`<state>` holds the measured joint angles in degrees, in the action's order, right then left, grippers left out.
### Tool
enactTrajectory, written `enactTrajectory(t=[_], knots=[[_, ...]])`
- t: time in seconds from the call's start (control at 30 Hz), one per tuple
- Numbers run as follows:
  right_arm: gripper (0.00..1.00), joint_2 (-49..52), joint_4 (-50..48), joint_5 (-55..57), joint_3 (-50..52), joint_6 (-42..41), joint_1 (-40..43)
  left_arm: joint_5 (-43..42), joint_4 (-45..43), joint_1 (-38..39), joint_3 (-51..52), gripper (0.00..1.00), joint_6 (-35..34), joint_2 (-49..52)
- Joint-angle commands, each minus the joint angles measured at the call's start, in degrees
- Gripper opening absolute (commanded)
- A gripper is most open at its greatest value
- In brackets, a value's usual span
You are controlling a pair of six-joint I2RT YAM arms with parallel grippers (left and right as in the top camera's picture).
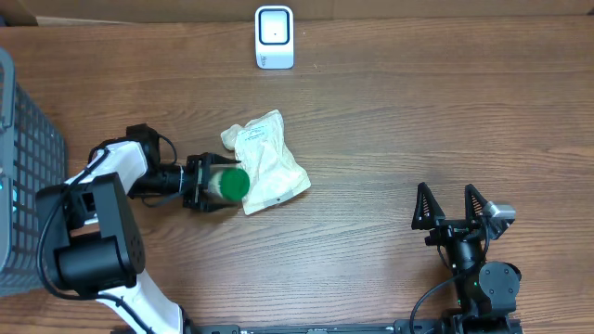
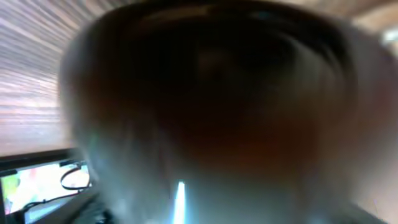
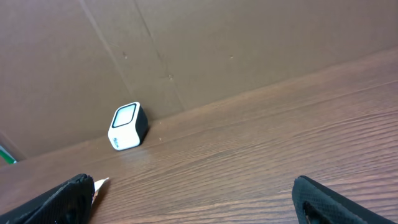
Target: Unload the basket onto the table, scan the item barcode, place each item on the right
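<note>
While working from the overhead view alone, and dismissing the left wrist view as a dark blur, finding the white pouch [image 1: 267, 160] lying flat on the table [image 1: 390, 121], left of centre and well short of the scanner [image 1: 274, 37] standing at the far edge. Seeing the left gripper [image 1: 221, 185] reaching in from the left and meeting a round green part [image 1: 235, 185] at the pouch's near-left corner. Finding the gripper loosening on it, and the green part to be the cap of a separate small bottle, not part of the pouch. Noting the right gripper [image 1: 446, 190] spread wide, holding nothing, sitting well apart at the front right.

Judging the step in hand to be releasing the green-capped bottle beside the pouch. Doing any later carry of the pouch to the scanner well probably meaning:

- Settling the grip before lifting, and pinching something firm, such as a sealed edge, rather than loose film.
- Raising slowly, expecting a soft pouch to be sagging and folding under its own weight.
- Checking which face is carrying the barcode, since the print on the upward label is too small to read.
- Turning that face toward the scanner's angled window, holding near it rather than touching, and pausing steady.
- Keeping the swing clear of the grey basket [image 1: 23, 167] at the left.
</note>
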<state>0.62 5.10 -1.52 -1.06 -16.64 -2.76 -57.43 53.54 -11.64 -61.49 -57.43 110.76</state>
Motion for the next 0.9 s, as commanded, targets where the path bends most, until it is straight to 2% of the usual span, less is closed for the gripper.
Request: enactTrajectory(t=[0.0, 0.1, 0.3, 0.4, 0.53, 0.7, 0.87], knots=[[1.0, -0.5, -0.5, -0.1, 0.6, 0.2, -0.3, 1.9, 0.1, -0.7, 0.3, 0.89, -1.0, 1.2], [1.0, -0.5, -0.5, -0.1, 0.6, 0.2, -0.3, 0.5, 0.0, -1.9, 0.3, 0.93, -0.9, 1.2], [1.0, -0.5, -0.5, -0.1, 0.6, 0.2, -0.3, -3.2, 0.0, -3.8, -0.1, 0.91, 1.4, 1.2], [1.0, -0.5, -0.5, -0.1, 0.6, 0.2, -0.3, -3.8, 0.1, -3.4, -2.2, 0.92, 5.5, 1.0], [1.0, -0.5, -0.4, -0.1, 0.6, 0.2, -0.3, -2.7, 3.0, -2.2, -8.1, 1.0, 12.9, -0.2], [1.0, -0.5, -0.5, -0.1, 0.6, 0.2, -0.3, 6.2, 13.5, -1.4, -19.6, 1.0, 20.4, -1.2], [1.0, -0.5, -0.5, -0.1, 0.6, 0.2, -0.3, 20.4, 24.6, -0.3, -31.7, 1.0, 27.1, -1.2]])
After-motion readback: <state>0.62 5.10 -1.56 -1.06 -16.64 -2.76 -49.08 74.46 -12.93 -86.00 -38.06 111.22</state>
